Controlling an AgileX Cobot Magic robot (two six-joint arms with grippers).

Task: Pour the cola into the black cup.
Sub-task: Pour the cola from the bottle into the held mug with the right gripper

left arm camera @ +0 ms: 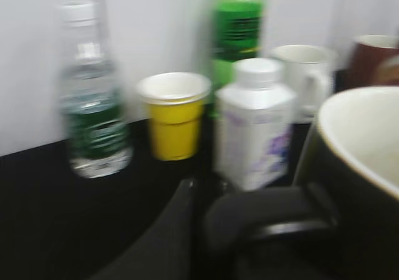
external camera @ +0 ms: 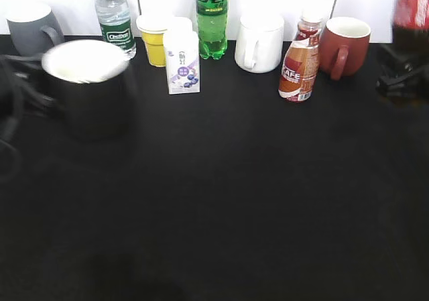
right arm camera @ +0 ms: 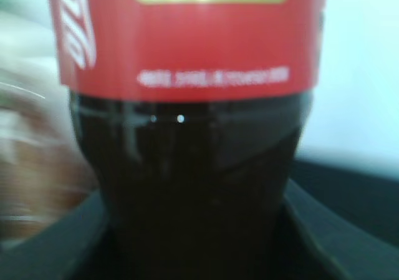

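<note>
Hands first — the right hand (right arm camera: 193, 242) has its dark fingers (right arm camera: 56, 242) closed around the cola (right arm camera: 187, 136), upright at the exterior view's far right edge. The left hand (left arm camera: 249, 230) grips the black cup (left arm camera: 355, 186) by its handle, at left above the black tabletop (external camera: 221, 200) — near a white carton (external camera: 181, 63).

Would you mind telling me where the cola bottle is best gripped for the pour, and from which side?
Grip the cola bottle on its straight dark body just below the red label, from the side and level. It stands upright, and the right gripper appears to flank that part already.
</note>
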